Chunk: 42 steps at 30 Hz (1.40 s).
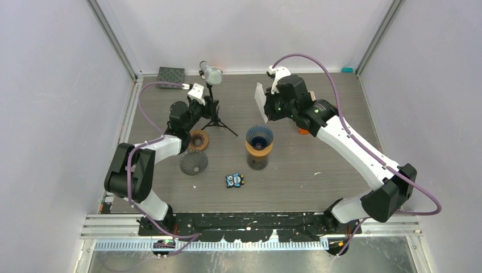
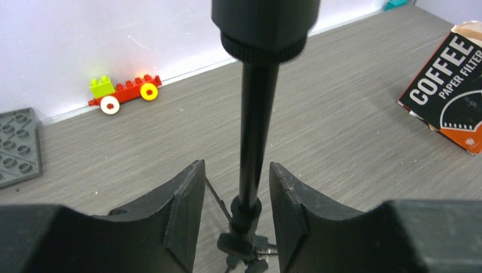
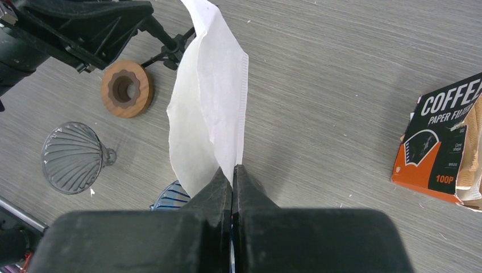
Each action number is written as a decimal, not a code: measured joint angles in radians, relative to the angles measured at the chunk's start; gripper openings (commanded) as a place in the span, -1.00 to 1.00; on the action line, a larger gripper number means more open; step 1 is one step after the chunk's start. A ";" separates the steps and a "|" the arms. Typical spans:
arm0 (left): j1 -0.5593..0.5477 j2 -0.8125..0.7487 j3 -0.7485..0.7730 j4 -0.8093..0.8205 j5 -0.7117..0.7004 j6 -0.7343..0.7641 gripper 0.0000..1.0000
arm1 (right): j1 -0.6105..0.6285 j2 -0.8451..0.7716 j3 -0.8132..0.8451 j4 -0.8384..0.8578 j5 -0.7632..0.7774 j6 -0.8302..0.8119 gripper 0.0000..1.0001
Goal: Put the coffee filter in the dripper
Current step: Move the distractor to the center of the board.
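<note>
Firmly, the right hand pinched the filter, raised over the counter's far middle; the left hand stood half open astride a stand; the dripper topped a mid-counter cup.

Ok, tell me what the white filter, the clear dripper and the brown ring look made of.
Filter: thin matte paper, creased, with a crimped seam.
Clear dripper: see-through and ribbed, glass or plastic, can't tell which.
Brown ring: probably wood, matte brown with paler edge.

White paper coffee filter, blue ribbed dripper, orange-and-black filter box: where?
White paper coffee filter (image 3: 210, 102), right wrist view, sheet middle.
Blue ribbed dripper (image 1: 260, 136), top view, inside.
Orange-and-black filter box (image 3: 437, 136), right wrist view, front.
</note>
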 measured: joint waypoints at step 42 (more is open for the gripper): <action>0.160 0.249 0.180 0.140 -0.068 0.052 -0.20 | -0.053 0.000 -0.005 0.000 -0.053 0.005 -0.99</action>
